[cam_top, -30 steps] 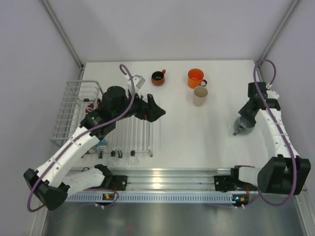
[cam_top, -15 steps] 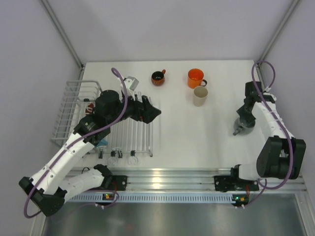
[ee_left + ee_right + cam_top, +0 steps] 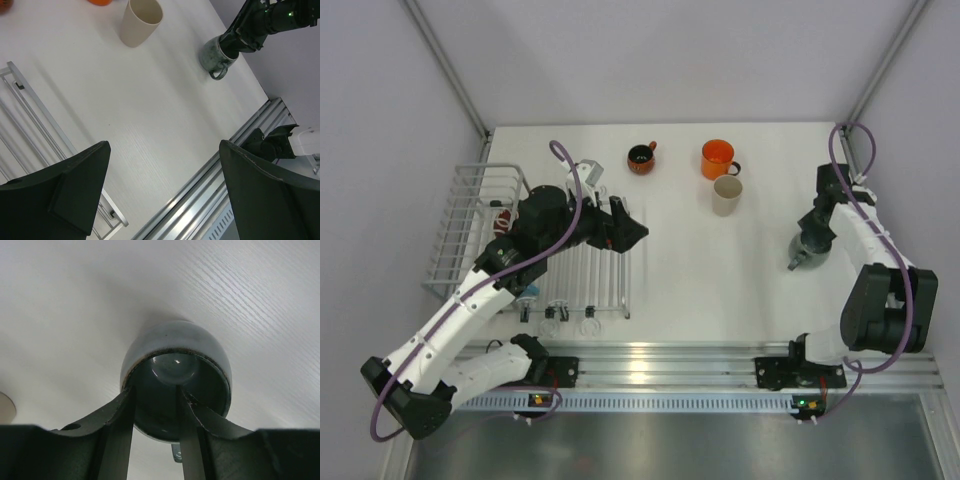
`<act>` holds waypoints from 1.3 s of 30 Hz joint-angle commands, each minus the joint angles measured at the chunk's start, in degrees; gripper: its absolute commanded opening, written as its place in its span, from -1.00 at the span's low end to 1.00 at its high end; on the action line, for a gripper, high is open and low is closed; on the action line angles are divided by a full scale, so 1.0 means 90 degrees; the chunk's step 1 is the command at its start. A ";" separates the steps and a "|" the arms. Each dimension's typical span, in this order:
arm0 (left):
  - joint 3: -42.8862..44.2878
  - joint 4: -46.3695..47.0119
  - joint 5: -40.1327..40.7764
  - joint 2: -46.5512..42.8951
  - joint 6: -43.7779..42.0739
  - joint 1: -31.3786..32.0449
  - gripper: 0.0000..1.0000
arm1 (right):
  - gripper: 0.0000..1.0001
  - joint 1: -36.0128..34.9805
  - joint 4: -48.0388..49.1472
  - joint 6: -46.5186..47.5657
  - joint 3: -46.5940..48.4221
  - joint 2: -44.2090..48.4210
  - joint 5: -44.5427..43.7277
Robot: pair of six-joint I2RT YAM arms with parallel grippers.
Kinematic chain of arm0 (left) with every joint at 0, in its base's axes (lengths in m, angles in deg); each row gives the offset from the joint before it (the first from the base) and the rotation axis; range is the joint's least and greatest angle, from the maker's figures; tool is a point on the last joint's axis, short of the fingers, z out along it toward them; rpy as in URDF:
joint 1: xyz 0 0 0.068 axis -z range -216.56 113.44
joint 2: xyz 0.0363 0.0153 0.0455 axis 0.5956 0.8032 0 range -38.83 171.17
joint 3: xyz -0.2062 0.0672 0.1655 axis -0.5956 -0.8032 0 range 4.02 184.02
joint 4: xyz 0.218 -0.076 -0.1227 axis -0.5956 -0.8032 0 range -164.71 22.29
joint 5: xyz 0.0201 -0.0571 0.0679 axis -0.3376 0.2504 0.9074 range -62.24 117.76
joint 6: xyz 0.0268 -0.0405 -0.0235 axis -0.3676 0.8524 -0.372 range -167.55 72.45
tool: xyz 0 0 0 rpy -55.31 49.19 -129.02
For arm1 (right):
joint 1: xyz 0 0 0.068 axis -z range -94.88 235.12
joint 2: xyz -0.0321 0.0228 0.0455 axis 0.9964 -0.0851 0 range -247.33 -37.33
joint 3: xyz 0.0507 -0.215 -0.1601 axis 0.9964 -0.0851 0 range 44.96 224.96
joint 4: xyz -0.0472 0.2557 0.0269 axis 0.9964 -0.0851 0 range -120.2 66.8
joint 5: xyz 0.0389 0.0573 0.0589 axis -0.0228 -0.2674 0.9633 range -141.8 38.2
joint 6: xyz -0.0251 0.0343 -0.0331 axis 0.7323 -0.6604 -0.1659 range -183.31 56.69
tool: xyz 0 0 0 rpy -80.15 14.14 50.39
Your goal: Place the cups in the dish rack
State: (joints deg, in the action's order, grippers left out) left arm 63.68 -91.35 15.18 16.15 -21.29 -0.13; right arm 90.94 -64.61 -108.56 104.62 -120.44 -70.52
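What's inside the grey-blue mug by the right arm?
The grey-blue mug shows a bare glossy bottom. The right hand has a finger inside; its fingers hide part of the interior.

Left tool (image 3: 164, 146) agape, right tool (image 3: 155, 392) partly open.

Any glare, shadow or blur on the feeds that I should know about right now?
Top external: sharp, evenly lit, glare on the metal rail at the near edge. Left wrist: table crisp, left gripper dark and soft-edged. Right wrist: grey-blue mug close up, bright reflection inside it, right gripper almost black.
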 commanded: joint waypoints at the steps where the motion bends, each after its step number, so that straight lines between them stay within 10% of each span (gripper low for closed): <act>1: -0.0008 0.0185 0.0001 -0.0064 0.0080 -0.0014 0.91 | -0.23 0.0066 0.0080 -0.0030 0.0304 0.0435 0.0000; 24: -0.0105 0.0244 0.0001 -0.0055 0.0412 -0.0014 0.87 | -0.24 0.0066 0.0548 -0.0206 0.0364 -0.0462 0.0342; 39: -0.0018 0.0302 -0.0282 0.0043 0.0588 -0.0014 0.79 | -1.00 0.0066 0.0705 0.0038 0.0305 -0.0473 0.0624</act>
State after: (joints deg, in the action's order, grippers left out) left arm 62.74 -91.26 14.00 16.19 -16.92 -0.13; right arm 91.03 -59.93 -109.00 106.33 -127.17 -65.23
